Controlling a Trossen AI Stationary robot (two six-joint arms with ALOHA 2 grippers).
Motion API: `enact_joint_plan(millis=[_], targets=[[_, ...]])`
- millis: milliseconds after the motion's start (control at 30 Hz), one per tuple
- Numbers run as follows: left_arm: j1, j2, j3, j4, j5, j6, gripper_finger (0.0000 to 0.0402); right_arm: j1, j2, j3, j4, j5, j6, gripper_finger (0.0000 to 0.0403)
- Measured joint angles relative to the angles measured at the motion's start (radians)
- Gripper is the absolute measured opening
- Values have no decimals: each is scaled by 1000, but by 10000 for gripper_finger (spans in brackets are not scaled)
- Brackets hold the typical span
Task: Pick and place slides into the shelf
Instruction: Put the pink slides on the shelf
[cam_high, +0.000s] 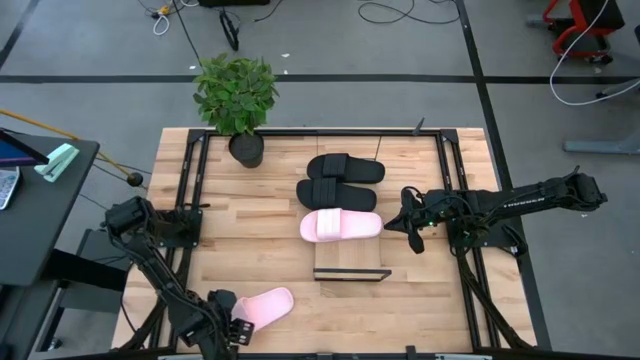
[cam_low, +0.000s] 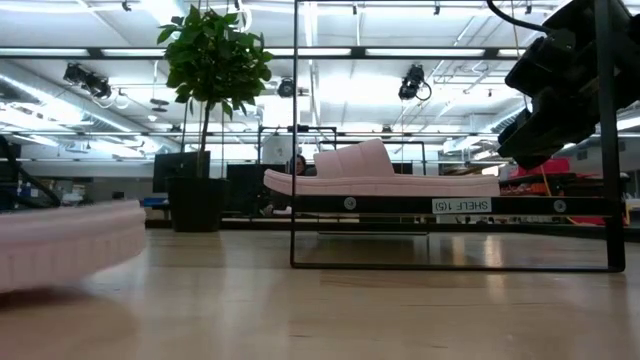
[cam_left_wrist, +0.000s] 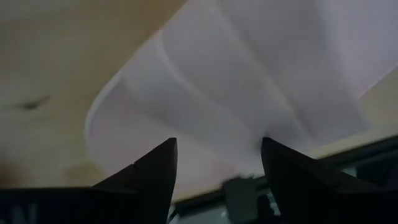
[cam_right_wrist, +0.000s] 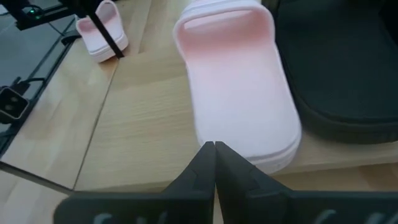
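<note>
The last pink slide lies at seven o'clock on the worktop, three slides already on the shelf; we judge the left hand, fingers apart at its end, should close squarely before lifting. The right hand, fingers together, waits beside the shelf. The wrist view hides how deep our grip reaches.

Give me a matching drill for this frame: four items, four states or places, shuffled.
1. left gripper
2. right gripper
3. pink slide on the shelf
4. potted plant

a. shut, empty
b. beside two black slides
c. open at the other pink slide
d. far table edge

Pairs: 1-c, 2-a, 3-b, 4-d
</note>
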Motion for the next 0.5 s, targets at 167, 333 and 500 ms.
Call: enact_joint_plan(millis=[167,333,500], targets=[[-21,-11,7,-5,59,-7,233,0,0,0,4,-10,1,13],[-30,-19,5,-34,52,-7,233,0,0,0,9,-11,2,13],[-23,-39,6,-29,-66,12,228,0,0,0,10,-16,26,13]])
